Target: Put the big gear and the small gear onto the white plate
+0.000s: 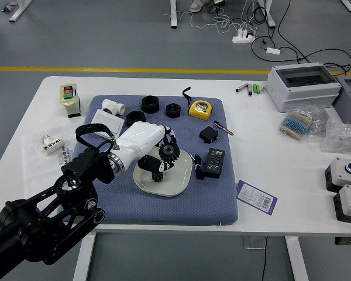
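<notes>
My left hand (158,153) reaches in from the left and hangs over the upper part of the white plate (167,189), its fingers closed on the big black gear (169,153). The gear is held at the fingertips above the plate. The small black gear (157,177) lies on the plate just below the hand. Part of the plate's upper left is hidden by the hand. My right hand is out of view.
Around the plate on the blue mat (164,213) are a black adapter (214,163) with its cable, a black plug (209,134), a yellow tape measure (200,109), several black rings and a white box (107,123). A purple card (257,196) lies right.
</notes>
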`<control>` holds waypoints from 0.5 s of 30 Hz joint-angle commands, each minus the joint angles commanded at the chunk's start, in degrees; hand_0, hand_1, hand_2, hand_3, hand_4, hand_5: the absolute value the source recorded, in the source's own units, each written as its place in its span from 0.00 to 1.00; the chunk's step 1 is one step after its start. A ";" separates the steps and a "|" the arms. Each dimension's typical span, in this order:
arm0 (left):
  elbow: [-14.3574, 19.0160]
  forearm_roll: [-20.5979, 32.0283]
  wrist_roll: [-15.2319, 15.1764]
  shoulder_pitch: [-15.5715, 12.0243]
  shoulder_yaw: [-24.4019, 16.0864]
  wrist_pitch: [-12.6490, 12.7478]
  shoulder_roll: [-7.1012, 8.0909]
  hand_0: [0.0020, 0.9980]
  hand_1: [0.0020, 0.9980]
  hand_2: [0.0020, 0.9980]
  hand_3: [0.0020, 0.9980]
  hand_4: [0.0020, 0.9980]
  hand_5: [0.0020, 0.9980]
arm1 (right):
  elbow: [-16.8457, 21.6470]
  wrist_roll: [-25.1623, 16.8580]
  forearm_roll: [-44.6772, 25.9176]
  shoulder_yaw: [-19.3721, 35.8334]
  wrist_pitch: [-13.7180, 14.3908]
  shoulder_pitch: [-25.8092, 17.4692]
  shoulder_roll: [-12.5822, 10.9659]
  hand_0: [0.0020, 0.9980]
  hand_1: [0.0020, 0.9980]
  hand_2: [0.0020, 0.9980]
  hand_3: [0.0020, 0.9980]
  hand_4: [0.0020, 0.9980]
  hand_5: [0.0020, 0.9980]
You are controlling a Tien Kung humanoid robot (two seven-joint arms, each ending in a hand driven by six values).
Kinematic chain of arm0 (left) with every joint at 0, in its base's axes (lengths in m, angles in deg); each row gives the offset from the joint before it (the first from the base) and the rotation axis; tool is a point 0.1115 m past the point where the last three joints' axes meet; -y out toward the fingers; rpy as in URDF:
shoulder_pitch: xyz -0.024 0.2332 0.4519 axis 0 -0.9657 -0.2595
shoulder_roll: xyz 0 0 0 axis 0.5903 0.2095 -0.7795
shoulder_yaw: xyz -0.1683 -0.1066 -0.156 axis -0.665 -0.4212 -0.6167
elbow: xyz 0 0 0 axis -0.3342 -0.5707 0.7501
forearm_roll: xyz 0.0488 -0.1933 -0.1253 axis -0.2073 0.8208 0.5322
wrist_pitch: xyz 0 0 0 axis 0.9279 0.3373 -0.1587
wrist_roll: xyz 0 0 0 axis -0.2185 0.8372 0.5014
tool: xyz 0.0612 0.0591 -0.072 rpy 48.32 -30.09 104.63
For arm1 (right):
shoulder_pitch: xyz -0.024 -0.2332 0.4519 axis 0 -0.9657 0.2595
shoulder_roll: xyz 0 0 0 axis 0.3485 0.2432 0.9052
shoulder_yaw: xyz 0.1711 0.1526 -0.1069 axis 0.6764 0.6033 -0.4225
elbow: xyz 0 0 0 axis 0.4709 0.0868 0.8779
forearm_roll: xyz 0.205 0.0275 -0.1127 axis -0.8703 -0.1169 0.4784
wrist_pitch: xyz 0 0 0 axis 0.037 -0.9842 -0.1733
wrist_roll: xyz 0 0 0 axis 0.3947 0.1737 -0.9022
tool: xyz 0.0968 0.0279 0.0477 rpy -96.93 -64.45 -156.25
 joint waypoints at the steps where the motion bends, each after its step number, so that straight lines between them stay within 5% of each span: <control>1: -0.29 0.06 0.02 0.30 0.41 -0.03 -0.11 0.34 0.47 0.52 0.58 0.45 0.05 | 0.00 0.00 0.02 -0.02 0.01 0.03 -0.02 0.61 0.63 0.73 0.54 0.73 0.70; 2: -0.76 0.06 0.02 0.59 0.68 -0.25 -0.30 0.34 0.47 0.52 0.58 0.45 0.05 | 0.00 -0.02 0.03 -0.05 0.01 0.08 -0.05 0.61 0.63 0.73 0.54 0.73 0.70; 3: -0.96 0.06 0.02 0.71 0.78 -0.36 -0.39 0.37 0.51 0.55 0.61 0.87 0.19 | -0.01 -0.03 0.03 -0.06 0.02 0.10 -0.06 0.61 0.63 0.73 0.54 0.73 0.70; 8: -2.57 -0.48 -0.50 1.34 1.35 -0.13 -0.77 0.37 0.51 0.55 0.61 0.87 0.19 | -0.02 -0.07 -0.07 0.03 0.02 0.18 -0.08 0.61 0.63 0.73 0.54 0.73 0.70; 9: -3.55 -0.52 -0.73 1.51 1.49 0.23 -0.97 0.40 0.57 0.60 0.67 1.00 0.27 | -0.01 -0.06 -0.05 0.04 0.03 0.22 -0.08 0.61 0.63 0.73 0.54 0.73 0.70; 14: -5.66 -0.98 -0.87 1.81 1.53 0.46 -1.24 0.40 0.57 0.60 0.67 1.00 0.27 | -0.01 -0.04 -0.02 -0.07 0.03 0.32 -0.12 0.61 0.63 0.73 0.54 0.73 0.70; 15: -6.06 -1.22 -0.88 1.84 1.43 0.39 -1.17 0.42 0.60 0.66 0.74 1.00 0.32 | -0.01 -0.06 -0.07 -0.08 0.02 0.34 -0.15 0.61 0.63 0.73 0.54 0.73 0.70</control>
